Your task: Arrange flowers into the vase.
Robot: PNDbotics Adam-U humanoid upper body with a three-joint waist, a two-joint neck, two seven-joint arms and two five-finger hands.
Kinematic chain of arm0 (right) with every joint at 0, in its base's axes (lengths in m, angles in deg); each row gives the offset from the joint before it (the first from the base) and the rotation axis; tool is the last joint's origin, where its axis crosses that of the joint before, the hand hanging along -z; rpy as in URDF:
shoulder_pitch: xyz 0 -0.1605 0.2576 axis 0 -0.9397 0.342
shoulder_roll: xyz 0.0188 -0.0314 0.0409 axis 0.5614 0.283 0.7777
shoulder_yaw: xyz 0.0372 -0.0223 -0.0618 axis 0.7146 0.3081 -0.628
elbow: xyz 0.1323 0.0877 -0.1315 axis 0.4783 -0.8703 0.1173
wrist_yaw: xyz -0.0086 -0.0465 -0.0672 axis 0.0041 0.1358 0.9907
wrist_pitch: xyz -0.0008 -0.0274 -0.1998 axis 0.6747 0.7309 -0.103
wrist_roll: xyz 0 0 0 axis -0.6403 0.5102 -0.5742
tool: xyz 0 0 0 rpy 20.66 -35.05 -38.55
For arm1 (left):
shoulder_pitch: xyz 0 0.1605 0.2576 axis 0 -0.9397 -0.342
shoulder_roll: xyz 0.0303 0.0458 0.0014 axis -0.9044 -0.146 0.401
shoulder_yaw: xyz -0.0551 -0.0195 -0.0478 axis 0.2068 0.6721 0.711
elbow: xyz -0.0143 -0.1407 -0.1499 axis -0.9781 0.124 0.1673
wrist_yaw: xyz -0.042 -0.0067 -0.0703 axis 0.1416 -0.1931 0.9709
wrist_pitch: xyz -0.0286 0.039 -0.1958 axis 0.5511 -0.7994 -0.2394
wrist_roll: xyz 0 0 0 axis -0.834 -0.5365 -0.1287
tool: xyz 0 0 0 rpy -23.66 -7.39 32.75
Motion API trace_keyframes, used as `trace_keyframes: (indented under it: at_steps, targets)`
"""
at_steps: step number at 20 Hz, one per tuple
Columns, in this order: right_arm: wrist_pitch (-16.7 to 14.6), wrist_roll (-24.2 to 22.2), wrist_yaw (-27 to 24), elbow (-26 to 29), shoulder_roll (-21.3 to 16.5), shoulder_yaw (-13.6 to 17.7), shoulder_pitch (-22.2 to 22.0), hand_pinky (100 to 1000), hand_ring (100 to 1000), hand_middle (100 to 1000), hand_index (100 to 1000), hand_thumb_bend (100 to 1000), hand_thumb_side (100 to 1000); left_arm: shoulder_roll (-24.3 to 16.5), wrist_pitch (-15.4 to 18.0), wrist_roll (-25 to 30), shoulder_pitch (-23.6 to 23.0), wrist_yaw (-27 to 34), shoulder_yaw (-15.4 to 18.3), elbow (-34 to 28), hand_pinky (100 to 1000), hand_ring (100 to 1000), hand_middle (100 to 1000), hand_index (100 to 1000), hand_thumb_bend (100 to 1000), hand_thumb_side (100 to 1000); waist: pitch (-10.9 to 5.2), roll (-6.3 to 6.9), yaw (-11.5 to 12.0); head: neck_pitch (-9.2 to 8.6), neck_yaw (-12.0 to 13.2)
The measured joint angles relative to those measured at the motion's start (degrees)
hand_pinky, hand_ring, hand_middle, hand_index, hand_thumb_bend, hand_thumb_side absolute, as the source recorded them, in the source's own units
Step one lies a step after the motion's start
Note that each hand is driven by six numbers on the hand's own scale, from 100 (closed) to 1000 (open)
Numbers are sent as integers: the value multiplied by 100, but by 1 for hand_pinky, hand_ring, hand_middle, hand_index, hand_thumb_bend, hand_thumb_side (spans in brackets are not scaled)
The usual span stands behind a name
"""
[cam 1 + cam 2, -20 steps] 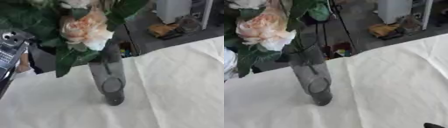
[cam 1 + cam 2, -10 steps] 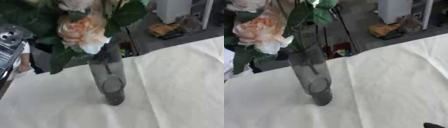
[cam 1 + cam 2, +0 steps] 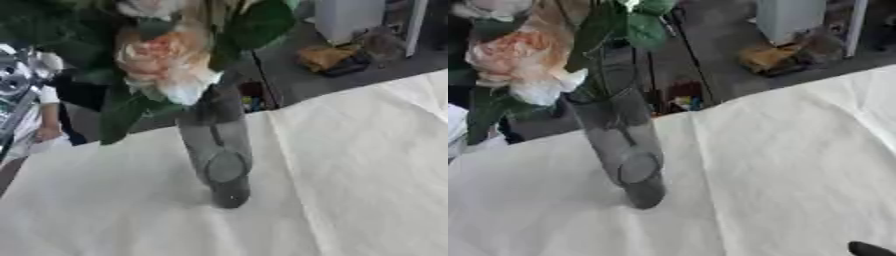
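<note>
**Ana:** Right eye view gives the clearest look at the vase [image 3: 623, 145]: a tall grey glass cylinder standing on the cloth-covered surface [image 3: 780, 170], left of centre, its foot on the cloth and its mouth towards the far edge.

**Ben:** And the flowers?

**Ana:** A peach-and-cream bloom [image 3: 166, 62] with dark green leaves [image 3: 118, 112] sits at and above the mouth. I can make out thin stems [image 3: 604, 82] running down inside the upper glass, so I judge at least part of the bunch is already in.

**Ben:** So what is left?

**Ana:** Hard to say for certain; the bloom is blurred and the bunch runs off the top, so whether it is fully seated or more stems are to come, I cannot tell.

**Ben:** Which way does it all point?

**Ana:** The vase's long axis is upright, appearing to lean up and left in the frame; the stems follow it, heads uppermost, the peach bloom drooping left over the rim.

**Ben:** The robot hand?

**Ana:** Only a dark sliver [image 3: 871, 248] at the lower right corner, probably the right robot hand; its fingers I cannot judge. The left one shows nowhere
</note>
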Motion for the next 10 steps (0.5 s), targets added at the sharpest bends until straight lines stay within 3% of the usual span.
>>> trace_keyframes:
  at_steps: [10]
  targets:
    - [-27, -5, -52, 0, -2, 109, -70, 866, 993, 512, 916, 100, 864, -540, -37, -112, -811, 759, 259, -671, 1000, 1000, 1000, 1000, 638, 975, -1, -74, 92, 88, -13]
